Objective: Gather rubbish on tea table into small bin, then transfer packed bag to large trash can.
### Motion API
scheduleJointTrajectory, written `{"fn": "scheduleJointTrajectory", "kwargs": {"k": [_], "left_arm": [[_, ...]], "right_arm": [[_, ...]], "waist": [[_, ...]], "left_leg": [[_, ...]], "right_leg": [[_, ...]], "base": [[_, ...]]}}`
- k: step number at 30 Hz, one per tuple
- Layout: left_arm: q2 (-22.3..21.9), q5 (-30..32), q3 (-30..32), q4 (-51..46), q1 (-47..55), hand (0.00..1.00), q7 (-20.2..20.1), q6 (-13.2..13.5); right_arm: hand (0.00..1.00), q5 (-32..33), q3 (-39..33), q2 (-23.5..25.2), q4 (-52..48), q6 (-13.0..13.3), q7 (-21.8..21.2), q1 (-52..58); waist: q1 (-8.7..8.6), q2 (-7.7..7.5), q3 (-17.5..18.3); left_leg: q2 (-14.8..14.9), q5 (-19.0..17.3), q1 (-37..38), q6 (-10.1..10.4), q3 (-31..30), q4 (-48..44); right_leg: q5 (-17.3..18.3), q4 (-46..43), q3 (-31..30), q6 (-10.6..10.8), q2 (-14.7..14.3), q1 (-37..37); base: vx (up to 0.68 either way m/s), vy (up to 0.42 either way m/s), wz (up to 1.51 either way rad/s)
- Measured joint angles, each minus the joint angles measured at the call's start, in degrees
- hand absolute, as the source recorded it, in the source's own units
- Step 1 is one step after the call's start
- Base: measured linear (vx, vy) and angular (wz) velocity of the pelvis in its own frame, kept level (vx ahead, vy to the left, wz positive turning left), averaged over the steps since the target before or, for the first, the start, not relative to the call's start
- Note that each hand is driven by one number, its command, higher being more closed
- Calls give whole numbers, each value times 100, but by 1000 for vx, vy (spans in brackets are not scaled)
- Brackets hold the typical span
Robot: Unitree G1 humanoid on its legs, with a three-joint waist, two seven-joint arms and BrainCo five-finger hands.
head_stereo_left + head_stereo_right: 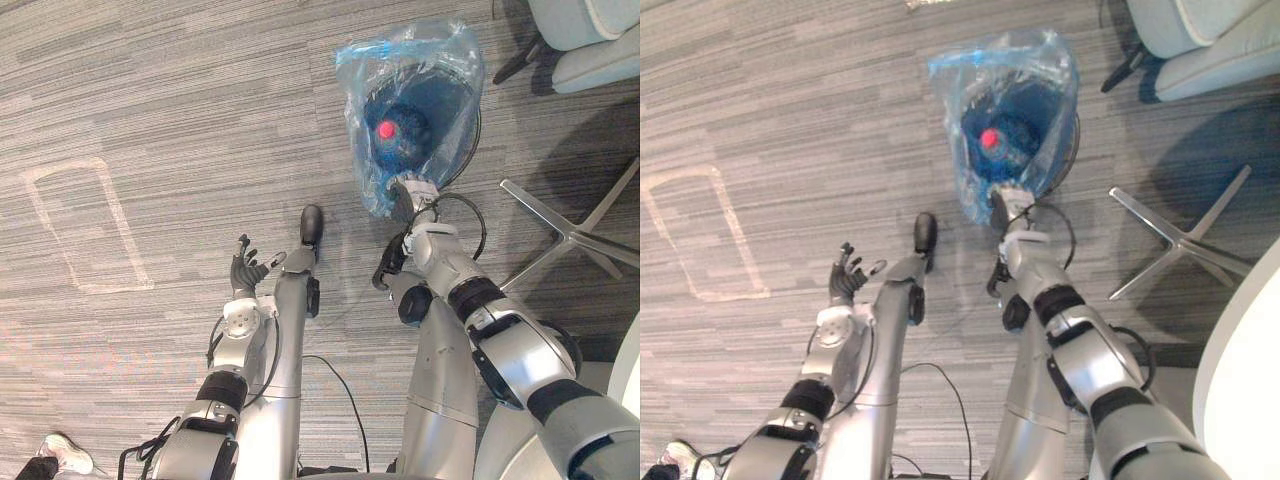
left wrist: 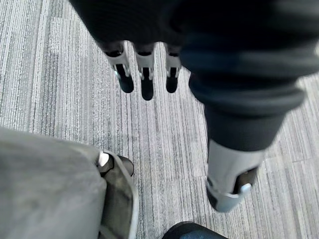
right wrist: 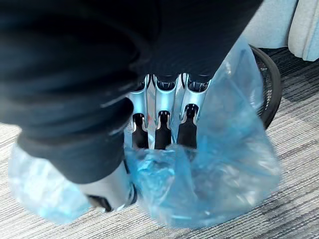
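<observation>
My right hand (image 1: 410, 195) is closing on the near edge of an open translucent blue rubbish bag (image 1: 405, 90), and the bag lines the small bin. Inside the bag I see dark rubbish and a small red thing (image 1: 386, 129). In the right wrist view the fingers (image 3: 159, 124) curl into the crumpled blue plastic (image 3: 224, 164). A dark round rim (image 3: 269, 84) shows just behind the bag; it is the rim of the small bin. My left hand (image 1: 245, 270) is held out low over the carpet, open and holding nothing, with its fingers (image 2: 144, 74) straight.
A silver star-shaped chair base (image 1: 565, 230) lies to the right of the bag. Pale upholstered seating (image 1: 590, 40) stands at the far right. A white table edge (image 1: 1240, 380) curves in at the near right. A taped rectangle (image 1: 85, 230) marks the carpet at the left. A person's shoe (image 1: 60, 455) is near the lower left.
</observation>
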State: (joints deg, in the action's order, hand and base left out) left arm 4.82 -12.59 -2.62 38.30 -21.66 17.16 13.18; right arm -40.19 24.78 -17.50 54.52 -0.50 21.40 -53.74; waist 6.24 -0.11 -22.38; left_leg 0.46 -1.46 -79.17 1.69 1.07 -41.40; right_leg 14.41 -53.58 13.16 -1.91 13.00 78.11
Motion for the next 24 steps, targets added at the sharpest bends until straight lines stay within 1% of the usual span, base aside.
{"fn": "scheduleJointTrajectory", "kwargs": {"k": [5, 10, 14, 17, 19, 20, 21, 23, 24], "left_arm": [[-30, 1, 95, 5, 1, 0, -1, -21], [-47, 2, 163, 54, -1, 0, 1, -62], [-6, 14, 165, 288, 13, 0, 2, -242], [15, 106, 151, 415, 133, 0, 2, -394], [8, 140, 142, 449, 319, 0, -5, -476], [0, 153, 137, 458, 476, 0, -18, -514], [-4, 174, 135, 462, 514, 0, -28, -519], [-16, 256, 36, 461, 772, 0, -140, -600], [-29, 301, 19, 464, 865, 0, -163, -645]], "right_arm": [[100, 37, -105, -9, -519, 6, 6, 173], [100, 261, -227, 60, -836, 2, 15, 343], [100, 367, -244, 174, -1314, 5, 28, 663], [100, 503, -275, 296, -1695, 10, 41, 1042], [100, 609, -278, 350, -2026, 10, 35, 1402], [100, 664, -300, 387, -2372, 11, 11, 1683], [100, 681, -316, 395, -2508, 14, -1, 1775], [100, 818, -323, 406, -3287, 31, -35, 2360], [100, 896, -321, 426, -3534, 45, -52, 2589]], "waist": [[-1, 0, 0], [-1, 0, 0], [-5, 0, 0], [-12, -6, 0], [-30, -9, -1], [-43, -17, 4], [-45, -18, 4], [-81, -40, 9], [-94, -90, 40]], "left_leg": [[19, -12, 0, -5, 1, -86], [58, -20, 69, -7, -13, -152], [151, -35, 410, 12, -28, -70], [201, -52, 849, -3, 31, 160], [215, -32, 1277, 6, 64, 372], [238, -29, 1592, 7, 77, 497], [248, -38, 1686, 12, 82, 535], [273, -57, 2380, 39, 110, 829], [274, -70, 2643, 45, 145, 932]], "right_leg": [[0, -13, 2, 2, -10, -29], [-8, 9, 31, 0, -47, -157], [-78, 223, 68, 3, -171, -538], [-158, 464, 76, -20, -217, -945], [-210, 686, 90, -19, -248, -1361], [-245, 859, 95, -7, -297, -1683], [-250, 918, 95, 1, -317, -1787], [-297, 1285, 108, 74, -394, -2505], [-301, 1396, 98, 81, -401, -2743]], "base": [[-63, 12, -4], [-64, 16, -6], [-69, 6, -16], [-61, 1, -14], [-41, 0, -12], [-22, 0, -13], [3, 4, -15], [34, 7, -13], [78, 6, -13]]}}
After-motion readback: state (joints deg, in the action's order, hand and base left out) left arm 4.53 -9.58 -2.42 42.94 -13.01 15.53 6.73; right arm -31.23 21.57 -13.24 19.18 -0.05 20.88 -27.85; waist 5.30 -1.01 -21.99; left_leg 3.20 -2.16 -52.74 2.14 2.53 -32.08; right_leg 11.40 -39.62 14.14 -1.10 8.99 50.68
